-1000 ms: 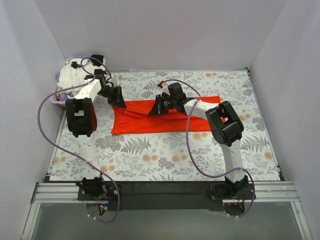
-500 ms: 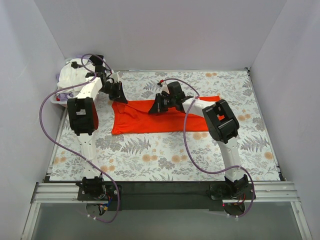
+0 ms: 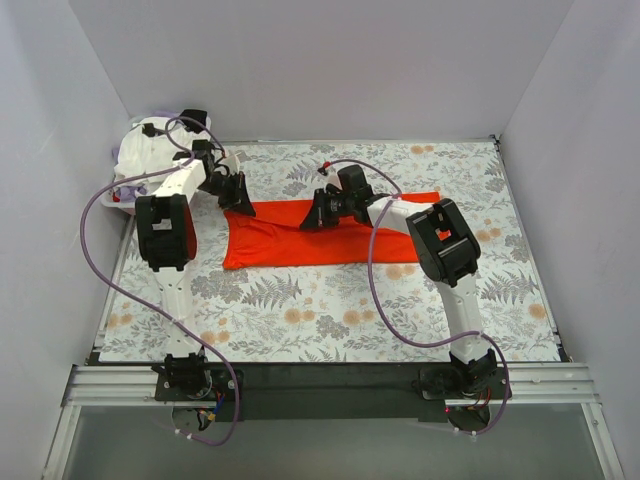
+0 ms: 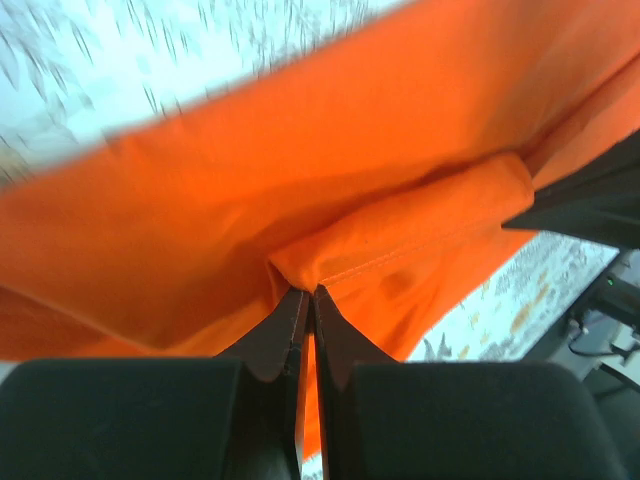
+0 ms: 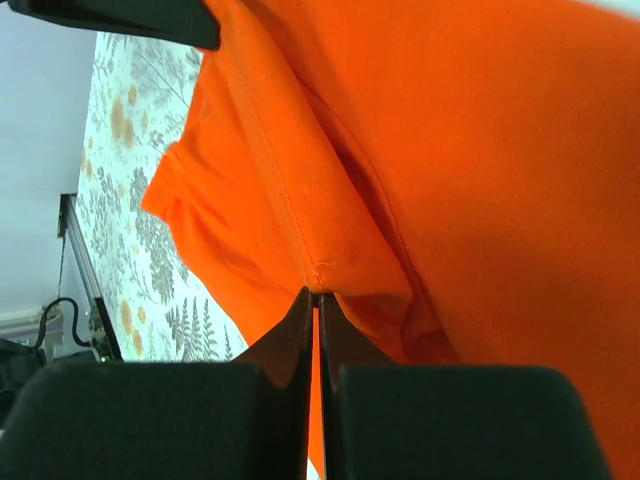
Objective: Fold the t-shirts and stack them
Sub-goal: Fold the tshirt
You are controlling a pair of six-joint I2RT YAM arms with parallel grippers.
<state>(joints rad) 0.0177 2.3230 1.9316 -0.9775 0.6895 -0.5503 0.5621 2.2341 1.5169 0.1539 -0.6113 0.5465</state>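
- Orange-red t-shirt (image 3: 330,242) lies spread over the far half of the floral cloth (image 3: 330,310).
- Left gripper (image 4: 308,298) is clenched on a fold of it.
- Right gripper (image 5: 313,297) is clamped on its seam.
- White t-shirts (image 3: 148,150) are heaped off the cloth's far-left corner.

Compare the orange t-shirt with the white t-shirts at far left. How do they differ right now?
Pose: the orange t-shirt lies spread across the floral cloth; the white t-shirts sit bunched in a heap at the far left corner. State: the left gripper and right gripper both have jaws shut on the orange t-shirt; neither touches the white t-shirts. Shared: soft cloth, none neatly stacked yet.
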